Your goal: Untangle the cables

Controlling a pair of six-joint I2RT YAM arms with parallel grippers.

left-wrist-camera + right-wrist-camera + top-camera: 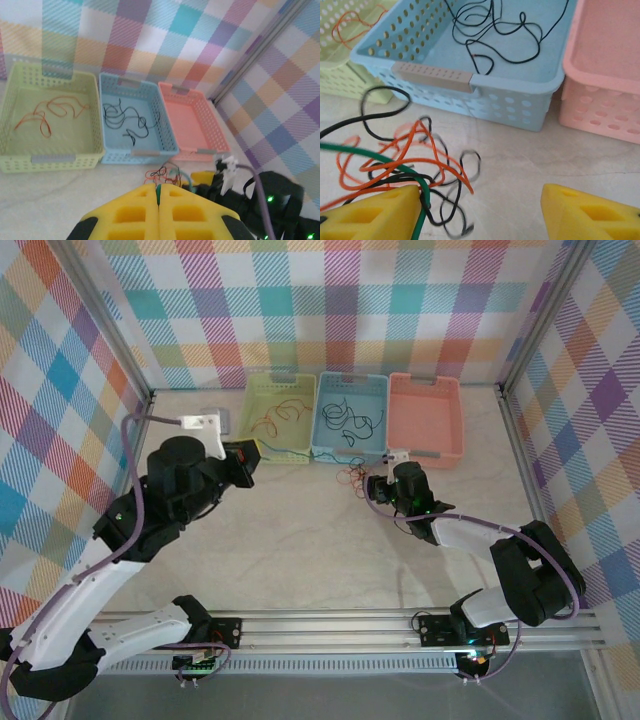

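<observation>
Cables tangled orange, black and green against one finger of our right gripper, its fingers wide apart, on the surface before the blue basket, black strands inside, we see our left gripper pressed together, well apart.

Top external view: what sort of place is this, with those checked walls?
Probably a robot test cell: checked walls on a metal frame, a left arm and right arm bolted to a rail, and a green basket, blue basket and pink basket near tangled cables.
</observation>
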